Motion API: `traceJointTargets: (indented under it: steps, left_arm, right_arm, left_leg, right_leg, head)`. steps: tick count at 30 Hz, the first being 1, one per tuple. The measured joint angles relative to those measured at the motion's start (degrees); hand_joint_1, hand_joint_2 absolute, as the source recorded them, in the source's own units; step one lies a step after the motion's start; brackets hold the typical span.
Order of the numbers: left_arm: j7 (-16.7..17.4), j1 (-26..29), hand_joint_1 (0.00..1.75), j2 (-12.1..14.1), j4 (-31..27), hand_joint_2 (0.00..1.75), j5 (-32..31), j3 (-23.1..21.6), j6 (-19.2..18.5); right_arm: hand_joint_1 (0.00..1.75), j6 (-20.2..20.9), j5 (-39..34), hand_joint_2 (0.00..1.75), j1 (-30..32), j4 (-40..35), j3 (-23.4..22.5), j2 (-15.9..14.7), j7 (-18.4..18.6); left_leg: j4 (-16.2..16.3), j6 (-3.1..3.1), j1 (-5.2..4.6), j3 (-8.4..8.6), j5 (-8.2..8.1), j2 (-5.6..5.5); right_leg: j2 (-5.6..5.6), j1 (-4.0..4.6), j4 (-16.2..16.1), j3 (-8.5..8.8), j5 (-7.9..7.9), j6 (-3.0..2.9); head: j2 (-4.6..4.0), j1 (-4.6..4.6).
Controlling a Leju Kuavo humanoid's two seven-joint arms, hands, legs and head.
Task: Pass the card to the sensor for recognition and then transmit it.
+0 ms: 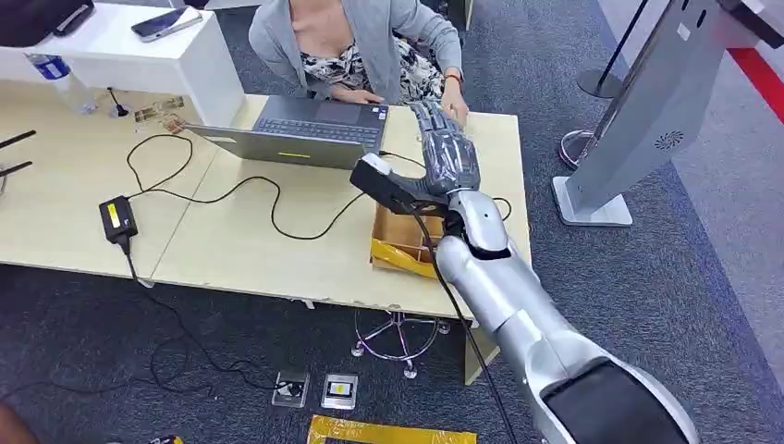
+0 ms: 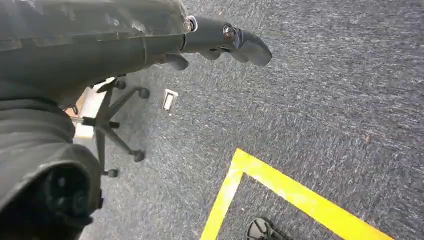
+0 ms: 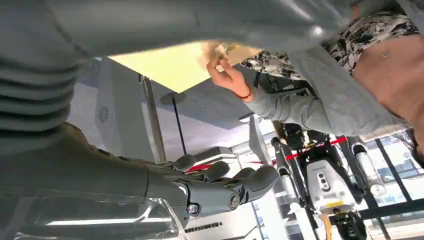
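Note:
My right arm reaches across the pale wooden table (image 1: 240, 240) toward a seated person in a grey cardigan (image 1: 356, 46). My right hand (image 1: 448, 153) hovers over the table's far right part, fingers stretched toward the person's hand (image 1: 455, 104). In the right wrist view my right hand's fingers (image 3: 225, 185) are spread slightly with nothing between them, and the person's hand (image 3: 225, 72) is at the table edge. I cannot tell whether it holds a card. The grey sensor stand (image 1: 647, 120) rises on the floor to the right. My left hand (image 2: 225, 42) hangs over the carpet, holding nothing.
A grey laptop (image 1: 305, 129) sits open before the person. Black cables and a power brick (image 1: 117, 219) lie on the table's left part. An open cardboard box (image 1: 404, 242) stands under my right forearm. A swivel chair base (image 2: 107, 125) and yellow floor tape (image 2: 280, 180) are near my left side.

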Motion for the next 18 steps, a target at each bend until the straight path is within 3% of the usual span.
traceJointTargets:
  steps: [5,8,18]
  left_arm:
    - [0.24,0.13,0.0,0.09,0.0,0.0,0.18,0.0,-0.02]
    - [0.13,0.19,0.0,0.09,0.0,0.0,0.22,0.0,-0.09]
    - [-0.48,0.75,0.0,0.31,0.02,0.0,1.46,0.35,0.48]
  right_arm:
    - [0.0,-0.48,-0.83,0.0,-0.05,-1.2,-0.04,-1.4,-0.63]
    - [0.0,-3.54,0.46,0.0,0.74,-2.91,-0.02,-3.54,-0.63]
    - [0.0,-0.66,-0.22,0.0,12.55,-21.39,0.0,-15.47,6.66]
  left_leg:
    - [0.01,0.0,0.0,0.02,0.0,0.01]
    - [0.01,0.0,0.0,0.02,0.0,0.0]
    - [0.01,-0.04,0.0,0.03,-0.06,0.03]
  right_leg:
    - [0.01,0.0,-0.01,-0.04,0.0,0.0]
    - [-0.03,0.0,-0.04,-0.01,0.0,0.0]
    - [0.0,0.0,-0.13,0.05,0.0,0.01]
  head:
    - [0.0,-0.02]
    - [0.0,0.0]
    - [0.0,0.0]
